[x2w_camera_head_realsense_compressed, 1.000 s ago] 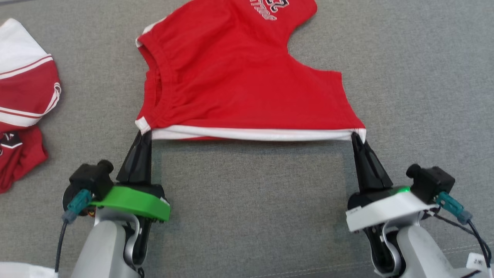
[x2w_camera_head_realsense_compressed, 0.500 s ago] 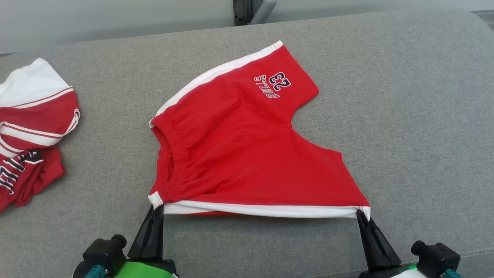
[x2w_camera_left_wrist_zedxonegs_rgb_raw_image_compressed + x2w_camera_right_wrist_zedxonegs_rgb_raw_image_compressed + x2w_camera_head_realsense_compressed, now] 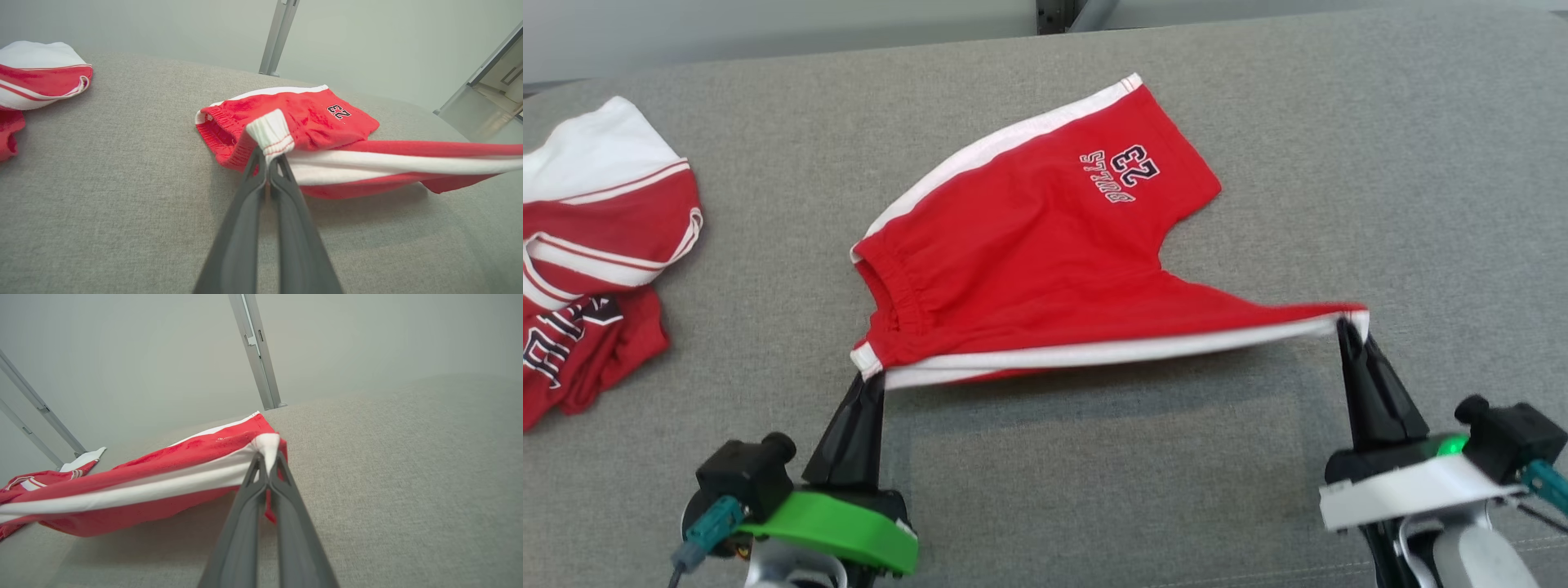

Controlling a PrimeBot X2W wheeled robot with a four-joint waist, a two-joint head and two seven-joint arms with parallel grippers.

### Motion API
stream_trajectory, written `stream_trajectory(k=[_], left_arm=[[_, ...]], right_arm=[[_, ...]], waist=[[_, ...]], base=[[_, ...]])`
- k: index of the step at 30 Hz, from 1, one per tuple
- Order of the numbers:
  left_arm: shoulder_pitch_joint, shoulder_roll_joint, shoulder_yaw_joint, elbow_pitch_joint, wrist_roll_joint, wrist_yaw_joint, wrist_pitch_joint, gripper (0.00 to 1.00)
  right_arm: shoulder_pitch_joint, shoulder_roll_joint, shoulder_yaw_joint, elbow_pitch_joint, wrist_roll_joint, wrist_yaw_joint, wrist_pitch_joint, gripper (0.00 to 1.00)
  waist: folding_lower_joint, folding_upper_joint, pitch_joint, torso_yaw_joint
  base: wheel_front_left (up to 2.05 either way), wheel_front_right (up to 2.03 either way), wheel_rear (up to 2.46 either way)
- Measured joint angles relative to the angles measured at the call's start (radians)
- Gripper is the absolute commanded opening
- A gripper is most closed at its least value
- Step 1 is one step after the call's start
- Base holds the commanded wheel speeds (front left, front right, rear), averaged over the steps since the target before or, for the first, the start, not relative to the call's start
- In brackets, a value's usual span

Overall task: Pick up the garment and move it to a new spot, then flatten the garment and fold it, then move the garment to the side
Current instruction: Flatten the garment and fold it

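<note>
The garment (image 3: 1045,237) is a pair of red shorts with white side stripes and a "23" print, spread on the grey cushion. Its near white-striped edge is lifted and stretched taut between both grippers. My left gripper (image 3: 872,377) is shut on the waistband corner (image 3: 269,132) at the left end. At the right end my right gripper (image 3: 1346,327) is shut on the leg-hem corner (image 3: 267,445). The far leg with the print (image 3: 339,111) still lies flat on the cushion.
A second red and white garment (image 3: 588,245) lies crumpled at the left edge of the grey cushion (image 3: 1421,204). A metal post (image 3: 278,36) stands behind the cushion's far edge. The cushion's far right side is bare fabric.
Both grippers have carried the near edge away from me and up; both ends rose about the same amount. The head camera tilted up as well.
</note>
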Motion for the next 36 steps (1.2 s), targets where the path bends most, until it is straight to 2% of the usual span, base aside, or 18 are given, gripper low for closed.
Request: stream_trajectory(k=[4, 15, 23, 30, 32, 33, 34, 35, 36], left_arm=[[-0.1, -0.008, -0.004, 0.024, -0.004, -0.005, 0.006, 0.0], [-0.42, -0.051, -0.064, 0.159, -0.025, -0.035, -0.035, 0.0], [-0.562, -0.062, -0.083, 0.294, -0.07, -0.039, -0.085, 0.0], [-0.645, -0.066, -0.139, 0.402, -0.098, -0.057, -0.11, 0.0], [-0.661, -0.066, -0.155, 0.428, -0.106, -0.059, -0.12, 0.24], [-0.667, -0.066, -0.158, 0.439, -0.108, -0.059, -0.125, 0.5], [-0.671, -0.066, -0.161, 0.448, -0.11, -0.059, -0.132, 1.0], [-0.675, -0.066, -0.164, 0.458, -0.112, -0.059, -0.136, 1.0], [-0.678, -0.067, -0.167, 0.463, -0.112, -0.058, -0.145, 1.0]], right_arm=[[-0.174, -0.045, 0.006, 0.033, -0.009, 0.0, 0.011, 0.0], [-0.622, -0.237, 0.07, 0.209, -0.005, 0.0, 0.098, 0.0], [-0.886, -0.28, 0.205, 0.444, 0.021, 0.0, 0.132, 0.0], [-1.003, -0.287, 0.253, 0.661, 0.051, 0.0, 0.099, 0.0], [-1.018, -0.283, 0.271, 0.704, 0.066, 0.0, 0.086, 0.0], [-1.023, -0.279, 0.279, 0.723, 0.071, 0.0, 0.077, 0.0], [-1.03, -0.276, 0.286, 0.738, 0.076, 0.0, 0.067, 0.11], [-1.037, -0.274, 0.293, 0.751, 0.08, 0.0, 0.053, 0.45], [-1.04, -0.272, 0.299, 0.762, 0.084, 0.0, 0.04, 1.0]], waist=[[0.0, 0.0, 0.044, 0.013], [0.0, 0.0, 0.205, 0.095], [0.0001, 0.0, 0.298, 0.177], [0.0001, 0.0, 0.354, 0.23], [0.0001, 0.0, 0.365, 0.239], [0.0001, 0.0, 0.37, 0.241], [0.0001, 0.0, 0.372, 0.242], [0.0001, 0.0, 0.372, 0.24], [0.0001, 0.0, 0.371, 0.239]], base=[[0.0, 0.0, 0.0], [0.0, 0.0, 0.0], [0.0, 0.0, 0.0], [0.0, 0.0, 0.0], [0.0, 0.0, 0.0], [0.0, 0.0, 0.0], [0.0, 0.0, 0.0], [0.0, 0.0, 0.0], [0.0, 0.0, 0.0]])
